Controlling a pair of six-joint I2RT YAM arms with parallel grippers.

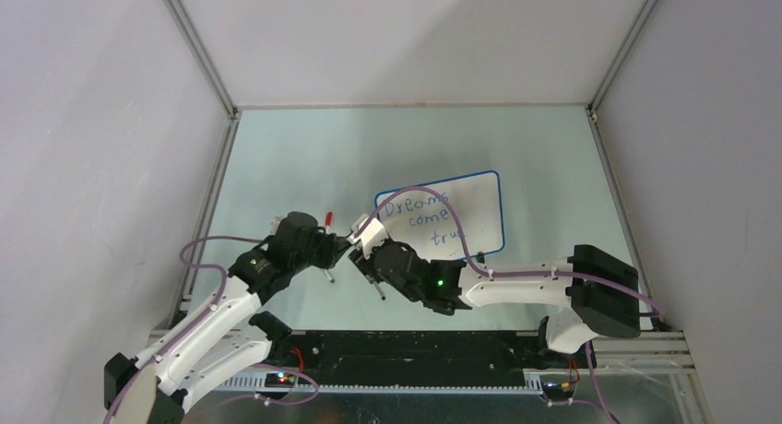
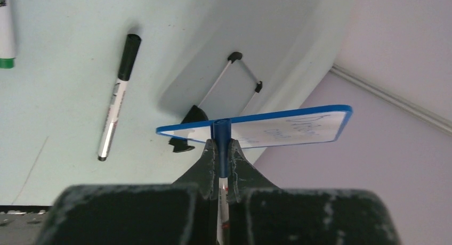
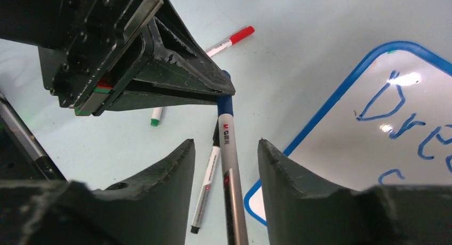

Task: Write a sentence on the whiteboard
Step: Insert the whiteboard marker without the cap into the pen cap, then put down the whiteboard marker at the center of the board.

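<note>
my left gripper (image 3: 226, 90) is pressed tight on the blue end of the marker (image 3: 233, 186). in the left wrist view that end pokes out just past the fingertips. my right gripper (image 3: 226, 149) stands spread, one finger on each side of the barrel with a gap showing on both sides, so it bears none of the weight.

the board (image 1: 479, 203) leans on a small stand on the table (image 1: 304, 157), just beside both grippers on their right. the sentence (image 1: 424, 221), "dreams come true", is on it in three blue lines. so i judge the writing done, and this step to be passing the marker over or seating its cap; i cannot tell which.

to do it well, i should draw the right gripper straight back along the barrel, not sideways, so neither finger knocks the marker askew in the left's pinch. the left grips only the very end, so the long barrel could swing easily; it should hold firm and move slowly. the board's rim is near my right finger with the ink just beyond it, and a brush there might smear the words.

a red marker (image 3: 232, 41), a black marker (image 3: 208, 176) and a green-tipped marker (image 3: 155, 117) lie on the table below, so any lowering wants a bare patch.
</note>
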